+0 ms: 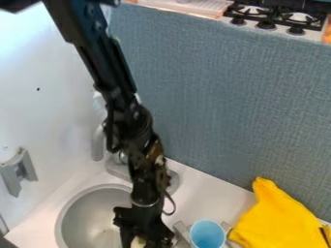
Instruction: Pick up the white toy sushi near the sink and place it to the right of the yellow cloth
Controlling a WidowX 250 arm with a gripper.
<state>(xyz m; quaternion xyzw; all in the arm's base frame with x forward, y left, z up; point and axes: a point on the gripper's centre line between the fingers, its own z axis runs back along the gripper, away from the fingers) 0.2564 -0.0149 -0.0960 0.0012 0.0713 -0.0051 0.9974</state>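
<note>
Hand: pointing down by my sink; open or closed, I can't tell.
Pale thing: right at my hand, partly hidden; I can't tell its long axis or direction.
Blue cup: near me, mouth up, before the yellow cloth.

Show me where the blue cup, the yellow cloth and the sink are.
Blue cup (207, 235), camera view, its inside.
Yellow cloth (274, 216), camera view, its middle.
Sink (89, 212), camera view, bare basin.

1 pale item was partly seen at the claw, by the sink, near 1 blue cup.
</note>
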